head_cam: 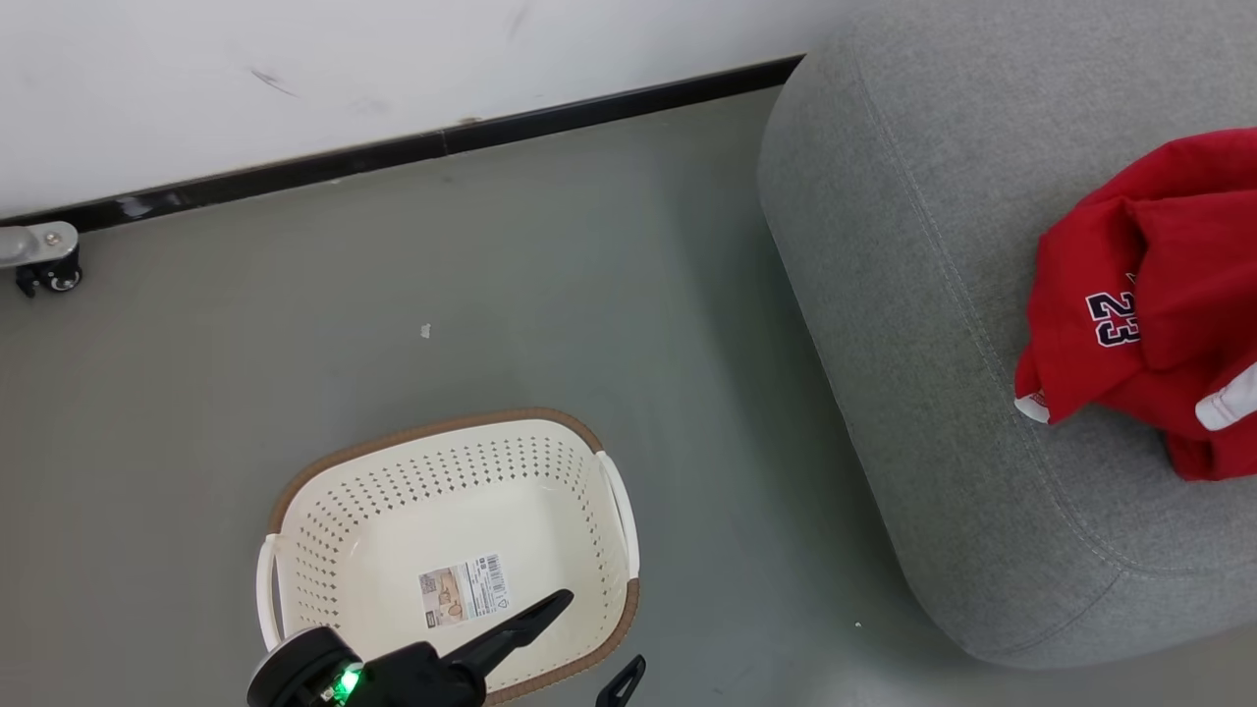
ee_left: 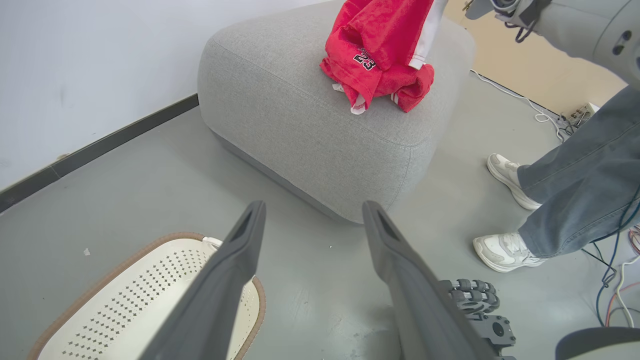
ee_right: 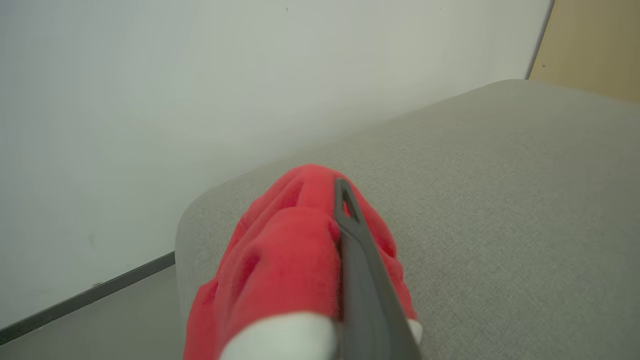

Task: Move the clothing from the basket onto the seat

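Observation:
The basket stands on the grey floor at the lower left of the head view, with just a label on its bottom. My left gripper hovers over the basket's near right corner, open and holding nothing. The left wrist view shows its fingers spread, with the basket below them. Red clothing with a "23" lies bunched on the seat, the grey sofa at the right. My right gripper is shut on the clothing above the seat. One finger is hidden by the fabric.
A person in jeans and white shoes stands right of the seat. Cables trail over the floor there. A white wall with a black baseboard runs behind, and a caster wheel sits at the far left.

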`<state>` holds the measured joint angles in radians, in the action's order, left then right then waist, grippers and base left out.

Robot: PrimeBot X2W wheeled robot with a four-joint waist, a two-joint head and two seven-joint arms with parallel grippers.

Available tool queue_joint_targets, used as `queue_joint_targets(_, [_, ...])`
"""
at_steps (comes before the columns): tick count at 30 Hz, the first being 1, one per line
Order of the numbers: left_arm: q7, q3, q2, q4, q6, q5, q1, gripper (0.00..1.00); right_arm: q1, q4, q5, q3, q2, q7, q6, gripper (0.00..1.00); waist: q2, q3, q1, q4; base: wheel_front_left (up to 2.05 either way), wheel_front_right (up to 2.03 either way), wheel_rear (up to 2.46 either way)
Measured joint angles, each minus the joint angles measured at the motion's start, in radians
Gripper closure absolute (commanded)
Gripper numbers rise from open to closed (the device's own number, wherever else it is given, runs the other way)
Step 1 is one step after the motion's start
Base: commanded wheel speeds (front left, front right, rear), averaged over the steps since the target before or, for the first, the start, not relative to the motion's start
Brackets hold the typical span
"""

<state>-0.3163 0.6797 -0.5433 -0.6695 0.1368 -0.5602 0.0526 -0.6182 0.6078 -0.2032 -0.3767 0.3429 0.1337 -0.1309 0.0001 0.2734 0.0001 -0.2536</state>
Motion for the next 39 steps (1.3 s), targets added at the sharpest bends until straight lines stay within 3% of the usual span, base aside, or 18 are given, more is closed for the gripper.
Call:
queue_joint_targets(8, [-0.001, -0.021, -0.021, -0.021, 0.001, 0.008, 0.0, 0.0, 0.046, 0.028, 0.003, -0.011, -0.062, 0.026, 0.0, 1.0, -0.0001, 0.032, -0.0001, -0.021, 0.0, 0.0, 0.0])
queue_joint_targets(20, [0.001, -0.043, -0.028, -0.029, 0.003, 0.011, 0.0, 0.0, 0.062, 0.065, 0.021, -0.061, -0.092, 0.033, 0.0, 0.98, 0.0, 0.049, -0.0001, -0.046, 0.0, 0.0, 0.0])
queue_joint_targets(23, [0.002, -0.044, -0.027, -0.029, 0.003, 0.011, 0.0, 0.0, 0.065, 0.073, 0.04, -0.062, -0.095, 0.033, 0.0, 0.7, 0.0, 0.046, 0.0, -0.048, 0.0, 0.0, 0.0])
queue_joint_targets(26, [0.01, -0.045, -0.026, -0.029, 0.003, 0.009, 0.0, 0.0, 0.066, 0.074, 0.048, -0.062, -0.096, 0.033, 0.0, 0.55, -0.0001, 0.042, 0.0, -0.049, 0.0, 0.0, 0.0])
queue_joint_targets(28, [0.01, -0.046, -0.026, -0.029, 0.003, 0.007, 0.0, 0.0, 0.071, 0.073, 0.062, -0.06, -0.096, 0.033, 0.0, 0.34, 0.0, 0.039, 0.0, -0.049, 0.0, 0.0, 0.0])
queue_joint_targets(30, [0.014, -0.047, -0.024, -0.029, 0.002, 0.006, 0.0, 0.0, 0.085, 0.071, 0.074, -0.05, -0.094, 0.033, 0.0, 0.31, -0.0001, 0.035, 0.0, -0.05, 0.0, 0.0, 0.0])
queue_joint_targets(31, [0.016, -0.047, -0.023, -0.029, 0.002, 0.006, 0.001, 0.0, 0.092, 0.069, 0.074, -0.045, -0.094, 0.034, 0.0, 0.14, 0.0, 0.033, 0.0, -0.05, 0.0, 0.0, 0.0])
queue_joint_targets(32, [0.019, -0.048, -0.021, -0.029, 0.002, 0.006, 0.001, 0.0, 0.1, 0.063, 0.077, -0.038, -0.093, 0.035, 0.0, 0.14, 0.0, 0.031, 0.0, -0.05, 0.0, 0.0, 0.0])
queue_joint_targets(34, [0.02, -0.048, -0.02, -0.028, 0.002, 0.006, 0.001, 0.0, 0.105, 0.058, 0.082, -0.026, -0.09, 0.035, 0.0, 0.02, 0.0, 0.028, 0.0, -0.05, 0.0, 0.0, 0.0])
queue_joint_targets(39, [0.03, -0.05, -0.011, -0.026, 0.002, 0.0, 0.001, 0.0, 0.12, 0.043, 0.09, -0.011, -0.073, 0.049, 0.0, 0.0, 0.0, 0.021, 0.0, -0.049, 0.0, 0.0, 0.0])
